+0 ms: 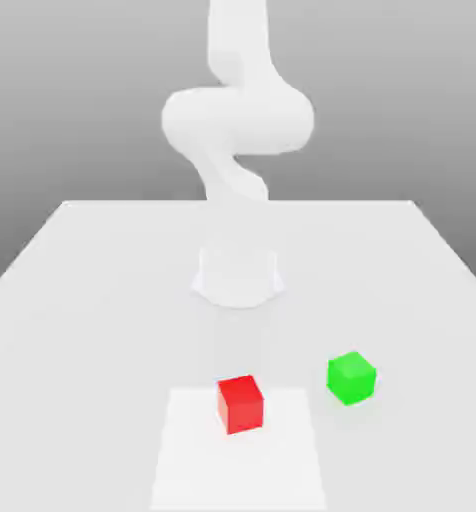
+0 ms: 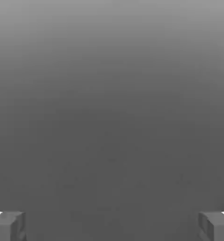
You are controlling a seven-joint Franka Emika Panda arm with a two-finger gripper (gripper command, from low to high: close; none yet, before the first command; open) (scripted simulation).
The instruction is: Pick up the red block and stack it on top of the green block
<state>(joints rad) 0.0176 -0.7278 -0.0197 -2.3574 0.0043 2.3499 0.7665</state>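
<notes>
The pale tabletop is the largest thing in the exterior view, its far edge running straight across and its two side edges slanting outward towards the camera. The white robot arm comes next in size; its base stands on the tabletop, midway between the side edges and nearer the far edge than the cubes are. A brighter white patch with straight sides lies on the near part of the tabletop, in front of the base, between the two side edges.

The gripper is at the hand view's border, its jaws spread wide apart with nothing between them.

Smallest are two cubes of about the same size. The red block sits at the white patch's far edge, around the middle of that edge, turned slightly so that its top and more than one side face show. The green block rests on the tabletop outside the patch, near its far corner on the exterior view's right, turned with a vertical edge towards the camera. The two blocks stand apart, each with a bare top.
</notes>
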